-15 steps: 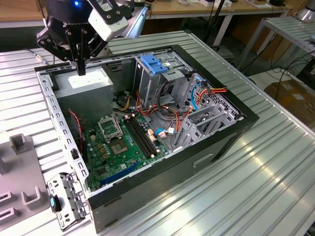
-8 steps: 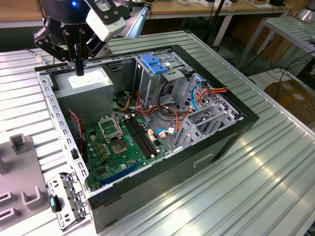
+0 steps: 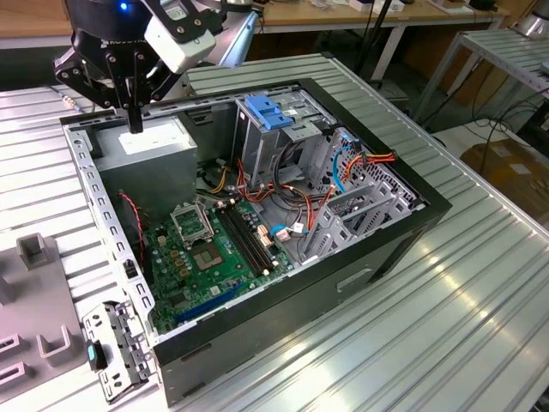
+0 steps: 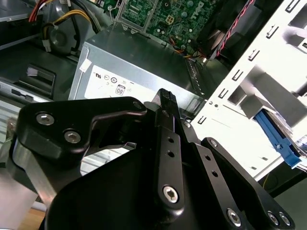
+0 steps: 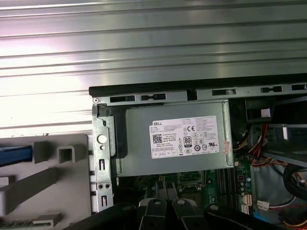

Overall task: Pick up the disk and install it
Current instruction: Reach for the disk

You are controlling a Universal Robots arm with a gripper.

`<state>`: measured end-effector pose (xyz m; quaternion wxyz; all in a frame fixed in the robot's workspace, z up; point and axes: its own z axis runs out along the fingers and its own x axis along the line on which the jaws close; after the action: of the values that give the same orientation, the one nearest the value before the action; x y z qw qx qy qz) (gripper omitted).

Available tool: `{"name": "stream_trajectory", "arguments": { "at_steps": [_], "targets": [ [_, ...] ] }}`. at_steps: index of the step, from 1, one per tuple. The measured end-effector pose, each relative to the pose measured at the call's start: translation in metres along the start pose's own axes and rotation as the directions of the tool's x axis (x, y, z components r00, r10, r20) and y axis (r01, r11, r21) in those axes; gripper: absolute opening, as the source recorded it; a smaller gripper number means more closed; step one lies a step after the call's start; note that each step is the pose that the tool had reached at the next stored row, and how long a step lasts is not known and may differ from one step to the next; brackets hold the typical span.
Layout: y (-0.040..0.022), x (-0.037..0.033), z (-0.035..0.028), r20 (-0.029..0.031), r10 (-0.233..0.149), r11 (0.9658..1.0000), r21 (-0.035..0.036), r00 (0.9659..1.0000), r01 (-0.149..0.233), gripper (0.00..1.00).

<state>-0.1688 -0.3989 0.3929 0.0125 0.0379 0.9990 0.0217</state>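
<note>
Black multi-link gripper (image 3: 135, 127) in the exterior view, poised directly above the grey sheet-metal power-supply box with a white sticker (image 3: 154, 142) in one corner of the open black tower computer case (image 3: 412, 225). Its jaws are drawn together and nothing is held between them. The flat rectangular metal disk (image 5: 14, 156), carried in blue plastic rails, is outside the case, off to one side of the gripper and lower. It lies beyond the pale perforated chassis rail (image 5: 102, 163), seated in a grey moulded fixture (image 5: 57, 177). In the first wrist view a blue edge of the disk runs to the picture's border and the rest is cut off, so its label face cannot be made out. The green motherboard (image 3: 214, 249) lies on the case floor, past the power-supply box from the gripper. Handling, as a judgement: the disk is probably dense for its size and fully rigid, with smooth metal faces that would slip under a light pinch. It is likely sensitive to knocks, and its connector end is best left untouched. The soundest hold is probably across the two long sides at mid-length, on or just inside the rails, so that it hangs level.
</note>
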Motion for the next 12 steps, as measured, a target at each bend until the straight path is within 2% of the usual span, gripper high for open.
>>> {"name": "stream_trajectory", "arguments": {
  "at_steps": [12],
  "targets": [
    [-0.0008, 0.0099, -0.0002, 0.0, 0.0, 1.0, 0.0001, 1.0, 0.0, 0.11]
  ]
}}
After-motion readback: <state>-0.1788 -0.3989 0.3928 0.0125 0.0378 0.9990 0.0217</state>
